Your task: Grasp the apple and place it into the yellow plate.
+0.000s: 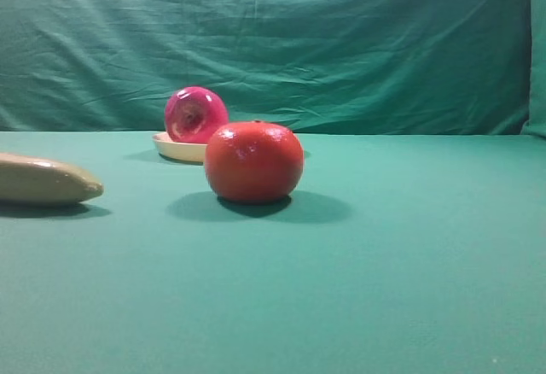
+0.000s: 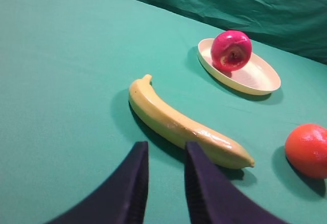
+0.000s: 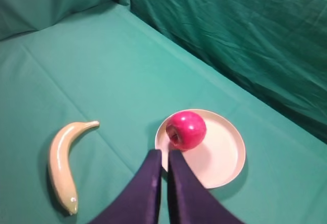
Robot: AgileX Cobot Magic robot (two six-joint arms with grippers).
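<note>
The apple [image 1: 194,114] is bright pinkish red and glossy, and it rests on its side in the yellow plate [image 1: 175,148] at the back of the table. From the left wrist I see the apple [image 2: 231,50] at the plate's [image 2: 260,78] near-left end, dimple facing me. My right gripper [image 3: 164,152] hangs above the plate's [image 3: 225,157] edge, just short of the apple [image 3: 187,129]. Its jaws are shut and hold nothing. My left gripper [image 2: 166,144] hovers over the cloth with a narrow gap between its fingers, and nothing is in it. Neither gripper shows in the exterior high view.
An orange-red round fruit [image 1: 253,161] stands in front of the plate; the left wrist view has this fruit [image 2: 306,150] at the right edge. A pale yellow banana [image 2: 179,124] lies just ahead of my left gripper. Green cloth covers the table and backdrop.
</note>
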